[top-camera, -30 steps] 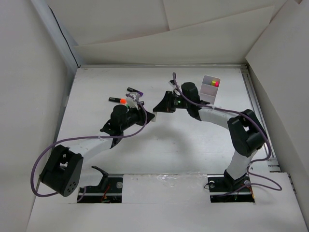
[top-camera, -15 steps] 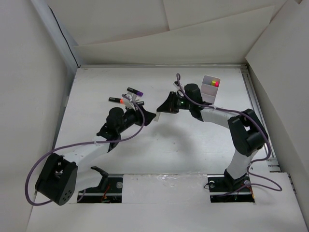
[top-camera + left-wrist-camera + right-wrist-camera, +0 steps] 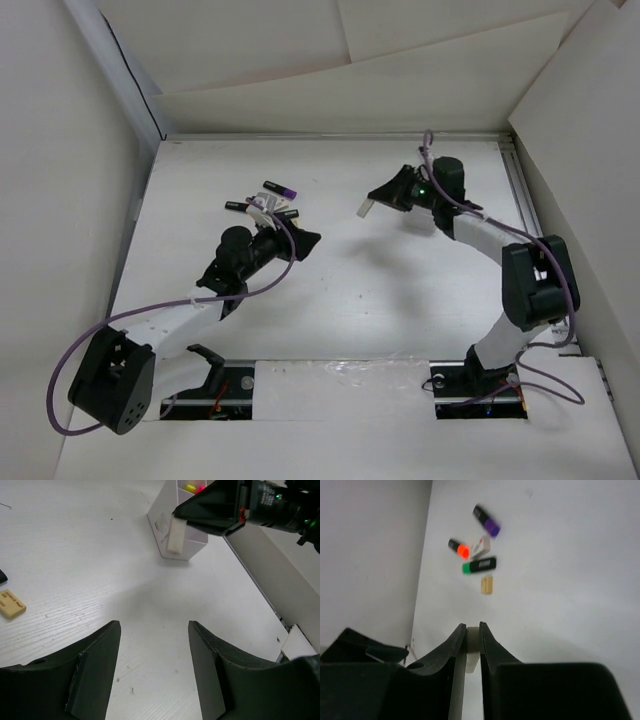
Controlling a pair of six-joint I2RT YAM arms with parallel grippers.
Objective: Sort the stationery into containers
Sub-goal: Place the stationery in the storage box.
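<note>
- Markers lie in a loose cluster on the far left part of the white table (image 3: pixel 400 300): a purple-ended marker (image 3: pixel 486 521), an orange-ended marker (image 3: pixel 459 548) and a green-ended marker (image 3: pixel 479 565).
- A small white piece (image 3: pixel 480 545) lies among them, between the orange-ended and green-ended ones. A tan eraser (image 3: pixel 487 585) lies just beside the green-ended one.
- The left gripper (image 3: pixel 154 627) hovers near that cluster, on its near right side. Its jaws stand moderately apart with nothing between them.
- The right gripper (image 3: pixel 472 627) is held clear of the table over the far right part. Its jaws are narrow, pinched on a small white block (image 3: pixel 175 535).
- The white compartment box (image 3: pixel 194 536) stands at the far right, just behind the held block in the left wrist view.
- A yellow piece (image 3: pixel 189 487) and a pink piece (image 3: pixel 200 488) sit inside the box.
- In the top view the right arm hides the box.
</note>
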